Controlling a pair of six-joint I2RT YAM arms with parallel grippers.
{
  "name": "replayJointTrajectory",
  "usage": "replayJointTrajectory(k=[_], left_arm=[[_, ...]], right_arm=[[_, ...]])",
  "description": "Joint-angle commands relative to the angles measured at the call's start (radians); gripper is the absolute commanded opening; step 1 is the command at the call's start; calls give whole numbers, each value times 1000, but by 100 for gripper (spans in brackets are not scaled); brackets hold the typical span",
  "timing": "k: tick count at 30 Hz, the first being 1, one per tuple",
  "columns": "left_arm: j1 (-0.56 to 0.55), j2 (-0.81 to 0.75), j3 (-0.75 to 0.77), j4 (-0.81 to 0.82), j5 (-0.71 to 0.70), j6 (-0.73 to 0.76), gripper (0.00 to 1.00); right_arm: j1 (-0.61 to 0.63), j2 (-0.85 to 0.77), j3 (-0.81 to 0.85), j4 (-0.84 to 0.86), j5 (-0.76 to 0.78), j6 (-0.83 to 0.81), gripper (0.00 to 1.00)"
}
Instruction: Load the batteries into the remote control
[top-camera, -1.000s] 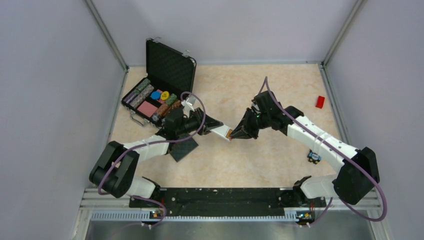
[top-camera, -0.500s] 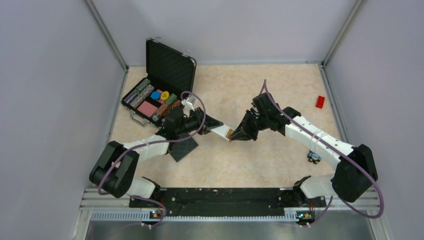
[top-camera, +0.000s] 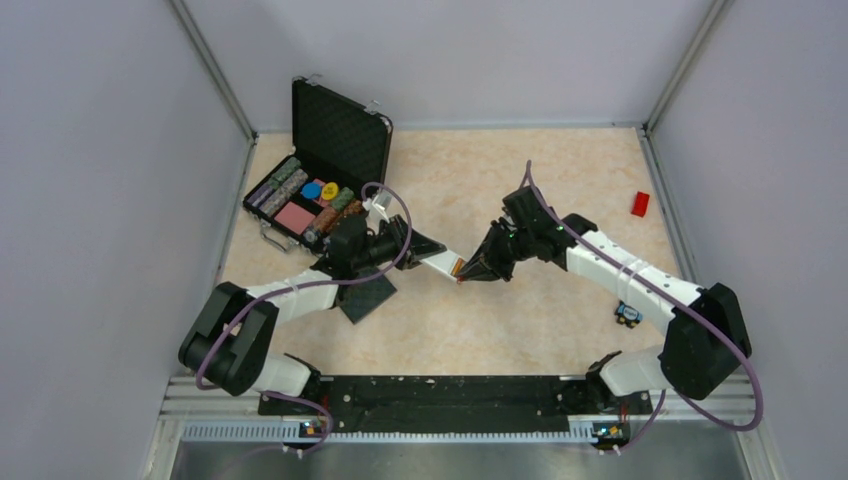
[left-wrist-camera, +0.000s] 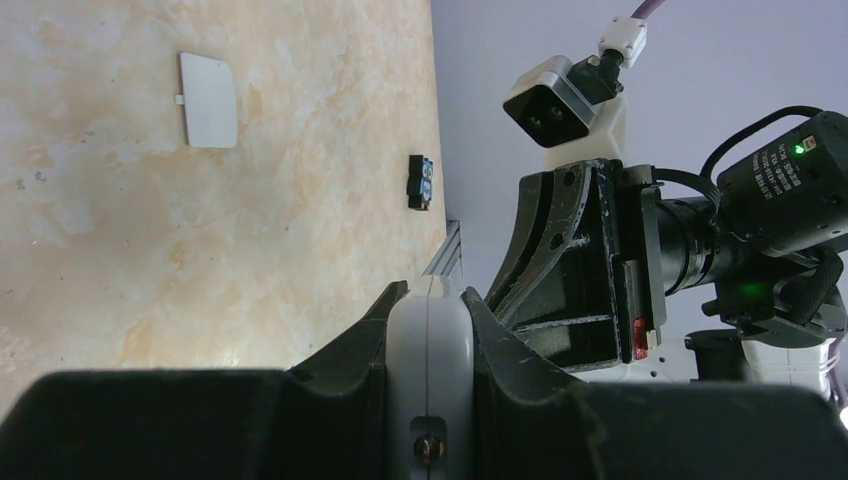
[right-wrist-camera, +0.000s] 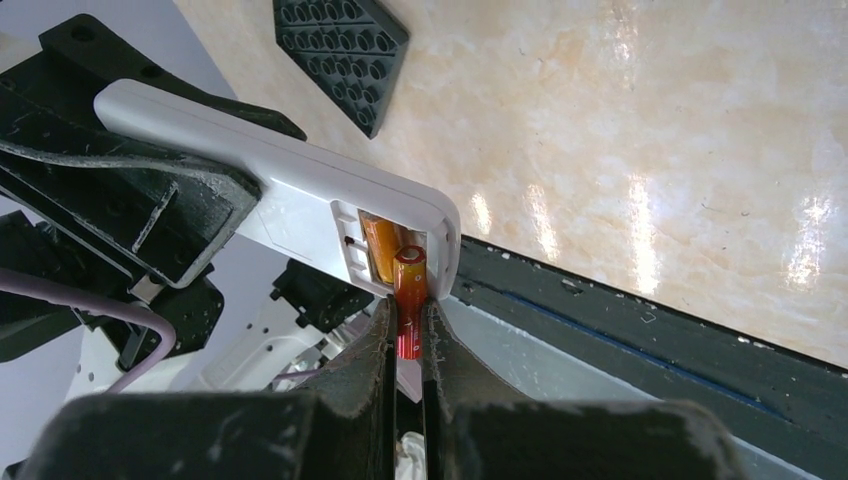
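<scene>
One battery (right-wrist-camera: 381, 250) apparently seated in remote control (right-wrist-camera: 300, 190) slot; second battery (right-wrist-camera: 408, 300) pinched in right gripper (right-wrist-camera: 408, 318), tip at slot. Left gripper (left-wrist-camera: 430, 300) clamps remote control's other end. Light, rigid, slick: grip mid-length.

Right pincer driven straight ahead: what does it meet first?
Probably the white-grey rectangular remote control, held by the left pincer: the thin orange-red battery gripped in the right pincer points into its open slot, beside a second orange battery. Depth is uncertain.
</scene>
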Motion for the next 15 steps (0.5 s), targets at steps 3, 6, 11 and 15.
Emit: replayJointTrajectory(k=[3,6,11,15], left_arm=[[-4,-33,27,43,31,11,0],[-4,-31,28,42,38,9,0],[-4,-31,28,42,41,9,0],[-3,-29,29,40,42,7,0]], right_arm=[[9,15,8,39,54,18,6],[9,24,9,45,56,20,7],[9,32,4,56,48,25,13],[9,27,2,66,44,30,23]])
